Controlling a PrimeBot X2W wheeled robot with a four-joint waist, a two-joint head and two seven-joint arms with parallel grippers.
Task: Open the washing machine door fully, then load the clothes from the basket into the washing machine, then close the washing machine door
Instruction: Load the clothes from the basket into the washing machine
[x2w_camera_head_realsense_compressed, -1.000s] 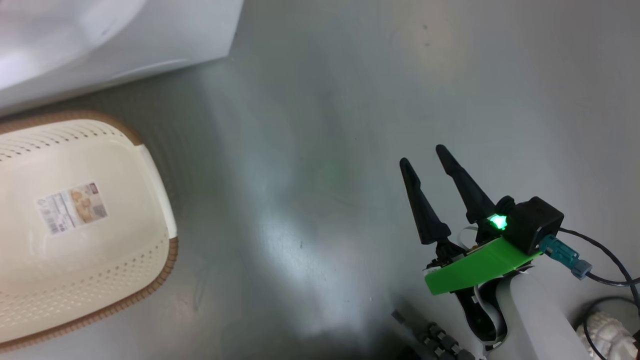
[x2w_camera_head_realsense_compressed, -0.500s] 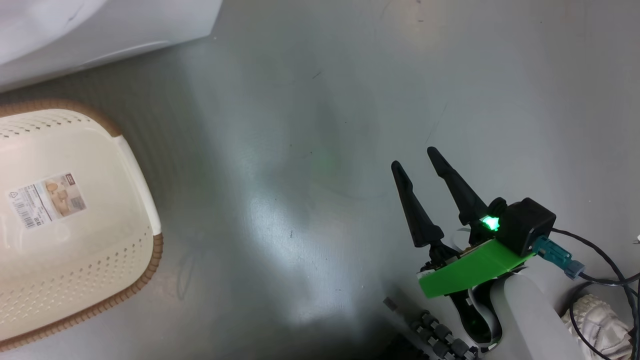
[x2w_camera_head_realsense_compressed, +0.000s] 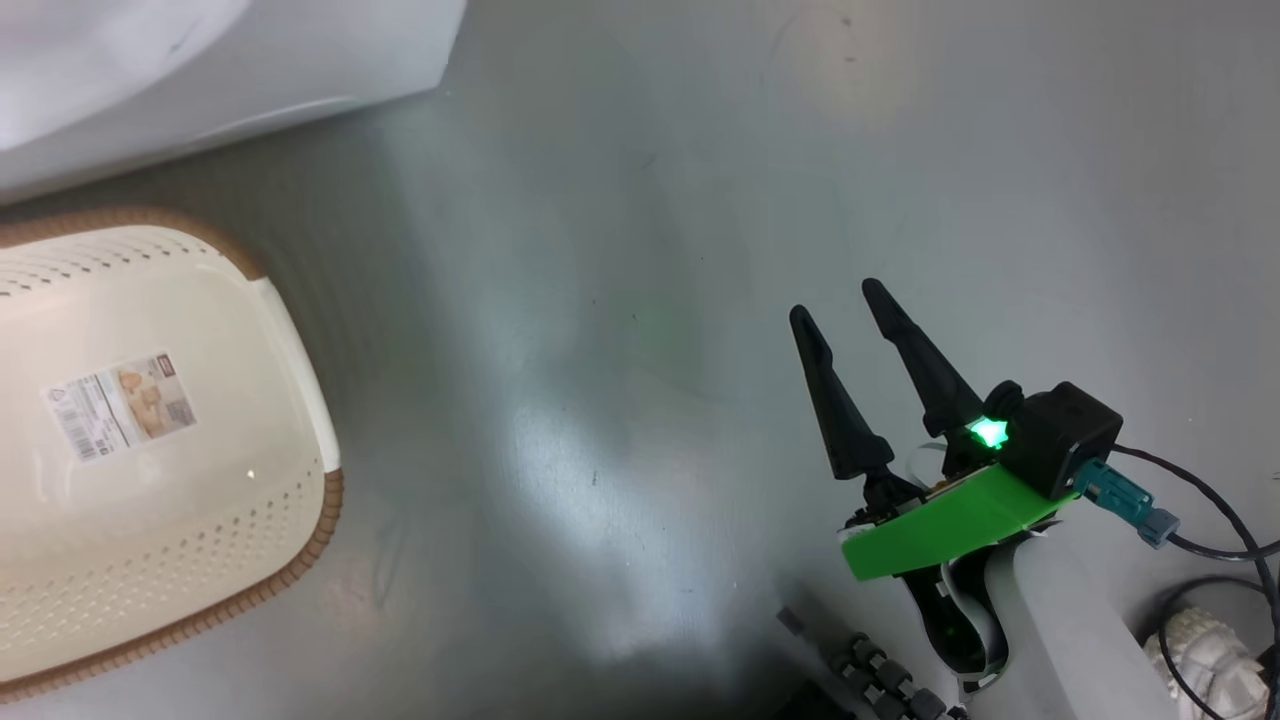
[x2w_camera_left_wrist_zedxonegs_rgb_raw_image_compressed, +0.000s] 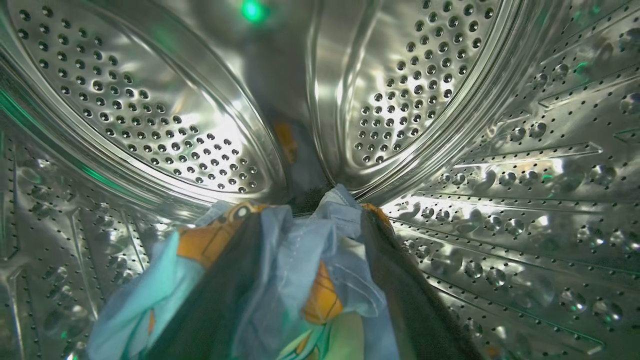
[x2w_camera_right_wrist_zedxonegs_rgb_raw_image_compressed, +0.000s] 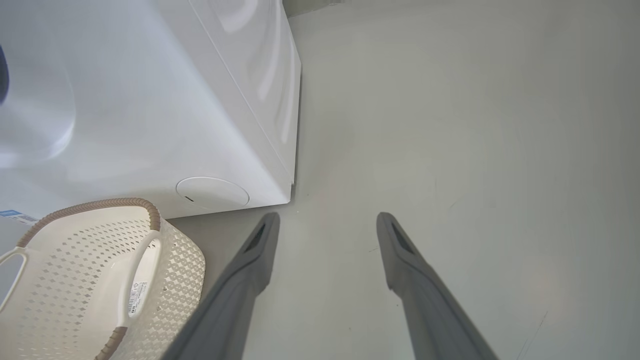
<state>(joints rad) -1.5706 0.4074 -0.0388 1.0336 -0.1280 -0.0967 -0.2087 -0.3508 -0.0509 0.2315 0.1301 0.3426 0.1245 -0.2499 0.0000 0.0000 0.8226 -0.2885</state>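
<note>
1. Your left end effector (x2w_camera_left_wrist_zedxonegs_rgb_raw_image_compressed: 313, 216) has just spread wide inside the washing machine (x2w_camera_left_wrist_zedxonegs_rgb_raw_image_compressed: 150, 110), with the clothes (x2w_camera_left_wrist_zedxonegs_rgb_raw_image_compressed: 300, 260) lying loose between its fingers.
2. The basket (x2w_camera_head_realsense_compressed: 200, 560) beside the washing machine holds no clothes, so probably only closing the door remains.
3. Your right end effector (x2w_camera_head_realsense_compressed: 836, 298) hangs wide and empty, away from the washing machine.

From my console I count one cream-white perforated plastic basket (x2w_camera_head_realsense_compressed: 200, 560) with a brown woven-look rim, and one paper label (x2w_camera_head_realsense_compressed: 120, 405) on its floor. One big white boxy washing machine (x2w_camera_right_wrist_zedxonegs_rgb_raw_image_compressed: 150, 100), one round white cap (x2w_camera_right_wrist_zedxonegs_rgb_raw_image_compressed: 212, 191) low on its front, one perforated steel drum (x2w_camera_left_wrist_zedxonegs_rgb_raw_image_compressed: 500, 225). One bunch of light-blue, orange-printed clothes (x2w_camera_left_wrist_zedxonegs_rgb_raw_image_compressed: 310, 260); separate pieces I can't count. Two grippers, the left gripper (x2w_camera_left_wrist_zedxonegs_rgb_raw_image_compressed: 315, 215) and the right gripper (x2w_camera_head_realsense_compressed: 836, 302), with two dark fingers (x2w_camera_head_realsense_compressed: 845, 430) each.
</note>
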